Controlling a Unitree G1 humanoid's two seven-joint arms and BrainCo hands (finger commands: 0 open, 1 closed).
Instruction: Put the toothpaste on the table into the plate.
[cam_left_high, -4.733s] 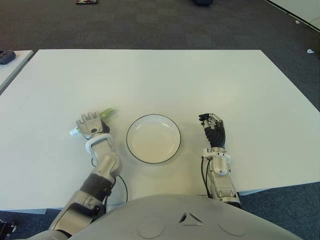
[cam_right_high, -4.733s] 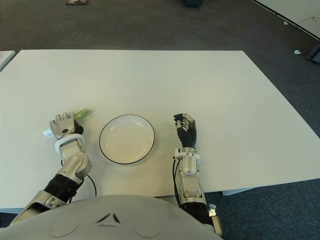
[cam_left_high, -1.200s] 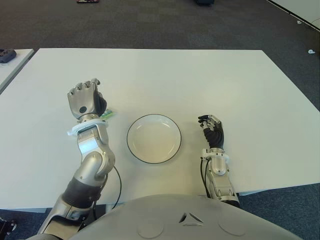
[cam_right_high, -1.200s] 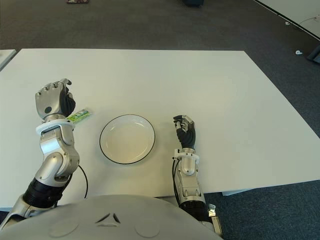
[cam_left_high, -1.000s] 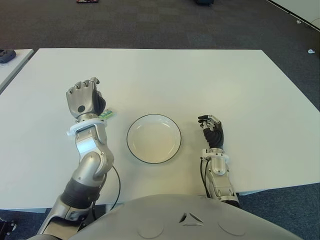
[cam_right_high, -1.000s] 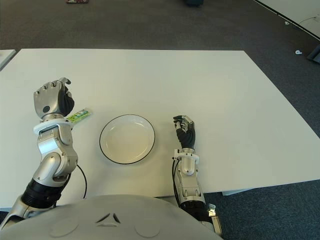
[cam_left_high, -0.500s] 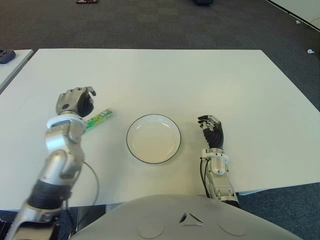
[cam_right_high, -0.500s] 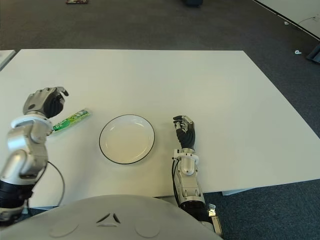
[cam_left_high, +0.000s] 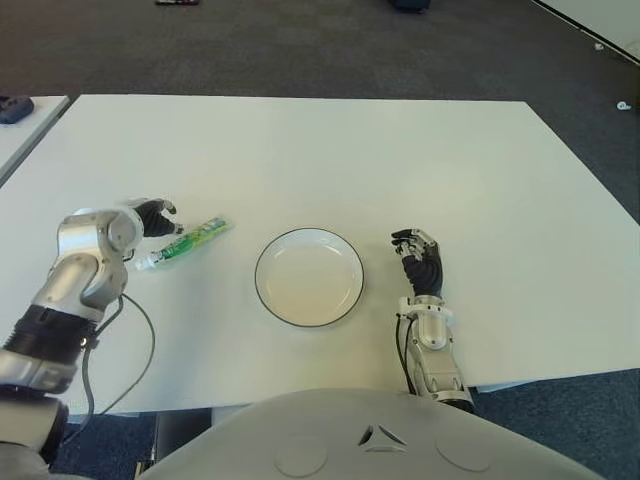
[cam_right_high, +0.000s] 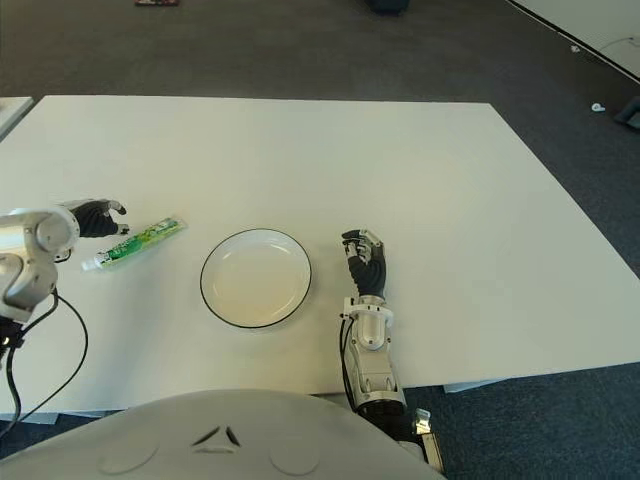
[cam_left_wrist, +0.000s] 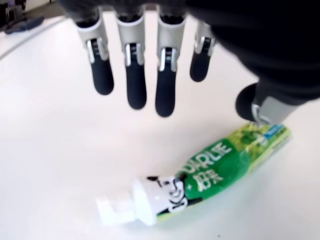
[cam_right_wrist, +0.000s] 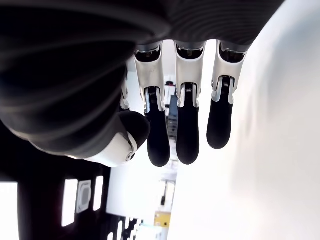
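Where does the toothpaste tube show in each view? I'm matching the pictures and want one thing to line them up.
Left eye view: toothpaste tube lies on the table, left of the plate, beside the left hand.
Right eye view: same spot, tube left of the plate.
Left wrist view: tube lies under the open fingers, cap nearest the camera.
Right wrist view: not in it.
Shared landmark: the left hand by the tube.

At the table's (cam_left_high: 400, 160) far edge the floor holds small dark things (cam_left_high: 176, 3) — cut by the frame and too small to name. A dark object (cam_left_high: 14, 106) on the side table (cam_left_high: 20, 135) at far left is likewise cropped and unclear. Whether the left hand (cam_left_high: 150, 215) touches the toothpaste (cam_left_high: 186, 242) cannot be told — its thumb tip (cam_left_wrist: 248, 102) overlaps the tube's crimped end.
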